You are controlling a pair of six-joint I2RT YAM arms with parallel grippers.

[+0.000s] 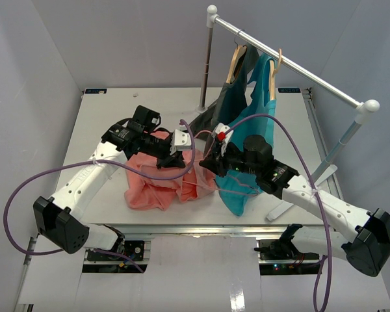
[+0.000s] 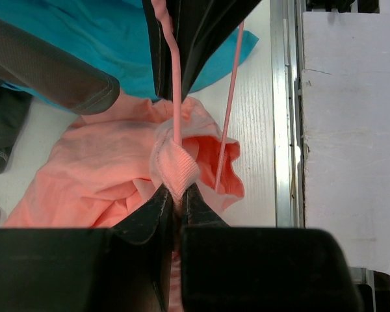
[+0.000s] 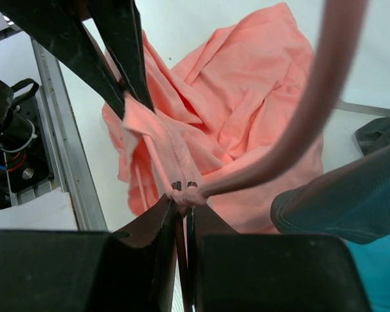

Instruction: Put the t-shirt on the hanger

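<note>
The t-shirt [image 1: 153,185] is lying bunched in the middle of the top view. It looks soft and limp, so it is likely going to sag anywhere unsupported. Its ribbed collar [image 2: 172,166] seems the firmest hold. The left gripper [image 2: 177,195] is pinching that collar. The right gripper [image 3: 184,198] is clamping the thin, light hanger [image 2: 176,104] just above it.

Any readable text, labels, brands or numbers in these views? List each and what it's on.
Nothing can be read in any view.
Left mark, small and dark, at the table's back left corner: too small to read.
Right mark, at the back right corner: too small to read.
Wrist views: no text.
</note>
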